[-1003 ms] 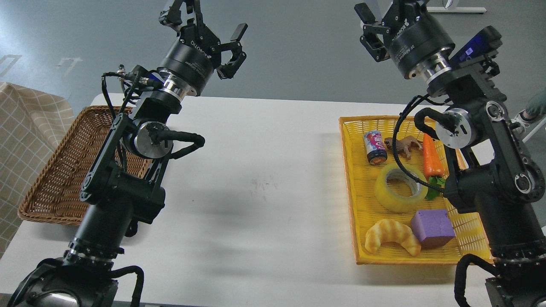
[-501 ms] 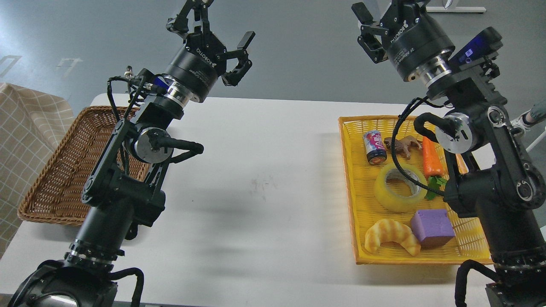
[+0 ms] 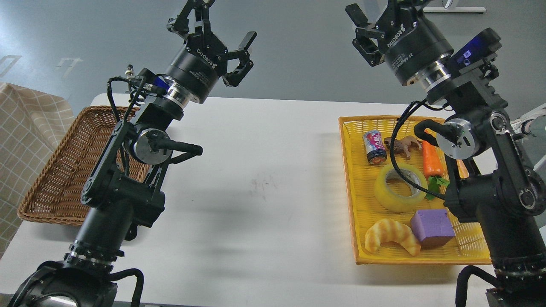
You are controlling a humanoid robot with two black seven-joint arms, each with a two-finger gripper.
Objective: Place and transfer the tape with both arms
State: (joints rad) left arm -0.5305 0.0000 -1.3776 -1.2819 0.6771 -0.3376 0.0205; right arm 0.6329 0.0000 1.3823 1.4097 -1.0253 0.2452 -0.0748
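The tape [image 3: 400,187], a translucent yellow roll with a pale core, lies flat in the middle of the yellow tray [image 3: 349,179] at the right of the white table. A black cable of my right arm crosses its top edge. My left gripper [image 3: 222,23] is raised high over the table's far left side, open and empty, far from the tape. My right gripper [image 3: 379,8] is raised high above the tray's far end, its fingers spread and empty, with the fingertips partly cut off by the top edge of the view.
The tray also holds a drink can [image 3: 374,147], a brown toy animal [image 3: 403,145], a carrot [image 3: 431,160], a croissant [image 3: 390,236] and a purple block [image 3: 431,227]. A brown wicker basket [image 3: 51,179] sits at the left, beside a checkered cloth [image 3: 25,128].
My left gripper has dropped slightly and shifted a little right. My right gripper has shifted slightly left. The tape has not moved.
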